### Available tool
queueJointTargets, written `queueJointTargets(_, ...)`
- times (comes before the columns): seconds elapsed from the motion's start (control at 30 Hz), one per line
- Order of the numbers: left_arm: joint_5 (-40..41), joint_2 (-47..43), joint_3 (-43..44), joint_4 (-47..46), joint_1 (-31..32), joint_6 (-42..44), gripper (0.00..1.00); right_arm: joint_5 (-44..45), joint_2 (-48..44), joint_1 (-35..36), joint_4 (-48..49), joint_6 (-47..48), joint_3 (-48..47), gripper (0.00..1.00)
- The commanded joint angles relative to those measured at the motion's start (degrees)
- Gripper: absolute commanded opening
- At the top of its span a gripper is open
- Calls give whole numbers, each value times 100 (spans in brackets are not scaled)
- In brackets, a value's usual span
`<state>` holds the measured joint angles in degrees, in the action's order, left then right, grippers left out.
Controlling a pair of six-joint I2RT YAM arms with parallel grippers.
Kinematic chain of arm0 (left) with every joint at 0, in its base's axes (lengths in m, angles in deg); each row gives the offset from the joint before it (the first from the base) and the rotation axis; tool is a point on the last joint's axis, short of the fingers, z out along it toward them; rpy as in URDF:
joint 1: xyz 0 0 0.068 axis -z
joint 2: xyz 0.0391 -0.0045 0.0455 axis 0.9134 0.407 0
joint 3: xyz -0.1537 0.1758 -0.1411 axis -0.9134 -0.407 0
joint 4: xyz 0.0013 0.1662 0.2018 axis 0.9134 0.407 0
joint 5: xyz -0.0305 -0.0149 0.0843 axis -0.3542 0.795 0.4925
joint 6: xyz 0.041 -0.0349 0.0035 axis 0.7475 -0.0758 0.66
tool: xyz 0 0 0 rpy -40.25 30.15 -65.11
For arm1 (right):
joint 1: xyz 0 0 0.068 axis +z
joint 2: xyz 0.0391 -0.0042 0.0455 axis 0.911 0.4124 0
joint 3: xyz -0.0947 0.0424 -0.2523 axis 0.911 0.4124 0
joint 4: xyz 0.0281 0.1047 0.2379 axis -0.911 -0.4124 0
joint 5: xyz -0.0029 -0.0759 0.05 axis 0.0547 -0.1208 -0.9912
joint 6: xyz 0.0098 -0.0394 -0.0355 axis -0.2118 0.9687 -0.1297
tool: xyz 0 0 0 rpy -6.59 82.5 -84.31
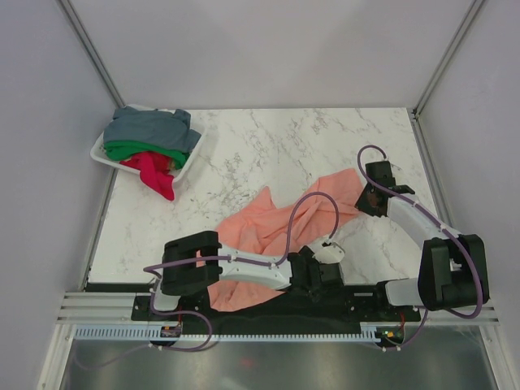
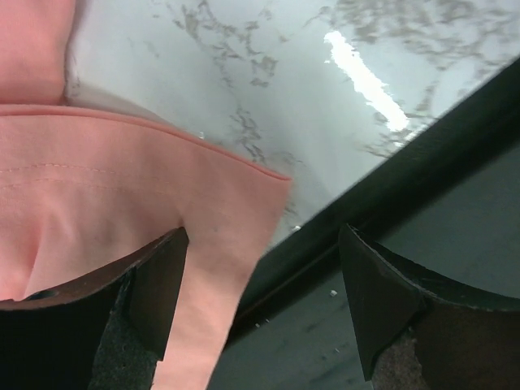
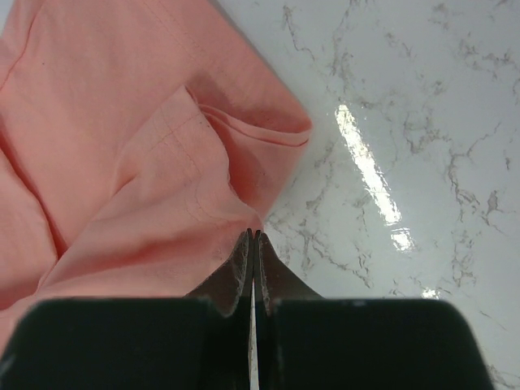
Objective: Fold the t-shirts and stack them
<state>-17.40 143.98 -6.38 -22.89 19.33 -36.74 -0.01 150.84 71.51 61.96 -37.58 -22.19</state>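
A salmon-pink t-shirt (image 1: 280,231) lies crumpled across the middle of the marble table, its near part hanging over the front edge. My right gripper (image 1: 370,201) is at the shirt's far right corner. In the right wrist view it (image 3: 253,233) is shut, pinching a fold of the shirt (image 3: 138,162). My left gripper (image 1: 325,275) is low at the table's front edge. In the left wrist view it (image 2: 264,236) is open, with a hem of the shirt (image 2: 146,195) beside the left finger (image 2: 166,284). Grey-blue (image 1: 150,126), green (image 1: 138,149) and red (image 1: 154,171) shirts are piled in the basket.
A white mesh basket (image 1: 101,154) stands at the far left corner of the table, the red shirt spilling over its front rim. Bare marble (image 1: 309,138) lies behind the pink shirt. A black strip (image 2: 422,122) runs along the table's near edge. Grey walls enclose three sides.
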Motion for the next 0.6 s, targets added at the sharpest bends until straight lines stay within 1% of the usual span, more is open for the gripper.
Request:
queueJointTargets(0.0, 448, 108, -163, -343, -120, -117, 81, -241, -157, -7, 146, 59, -40, 0)
queueJointTargets(0.1, 361, 135, -357, -589, -191, -90, 65, -206, -236, -7, 137, 86, 3, 0)
queueJointTargets(0.13, 343, 144, -392, -616, -191, -90, 47, -197, -254, -7, 137, 86, 12, 0)
queueJointTargets(0.17, 334, 135, -453, -651, -191, -99, 40, -197, -280, -7, 128, 94, 30, 0)
queueJointTargets(0.2, 326, 109, -489, -651, -200, -125, 29, -206, -289, -7, 128, 86, 56, 0)
queueJointTargets(0.23, 317, 65, -524, -651, -200, -152, 7, -258, -316, -7, 119, 68, 65, 0)
queueJointTargets(0.27, 317, -5, -646, -651, -182, -221, 2, -267, -351, -15, 119, 42, 91, 0)
queueJointTargets(0.4, 255, -567, -989, -529, -174, -266, 2, -364, -517, -7, 49, -28, 127, 0)
queueJointTargets(0.43, 290, -986, -1042, -415, -165, -353, 2, -399, -579, -15, 14, -46, 118, 0)
queueJointTargets(0.47, 299, -1208, -1130, -309, -165, -389, 2, -443, -736, -7, -108, -55, 101, 0)
queueJointTargets(0.53, 404, -1770, -1140, 226, -165, -415, 2, -496, -974, -7, -293, -125, -40, 0)
queueJointTargets(0.57, 448, -2373, -1044, 437, -156, -381, 2, -531, -1288, -7, -538, -151, -110, 0)
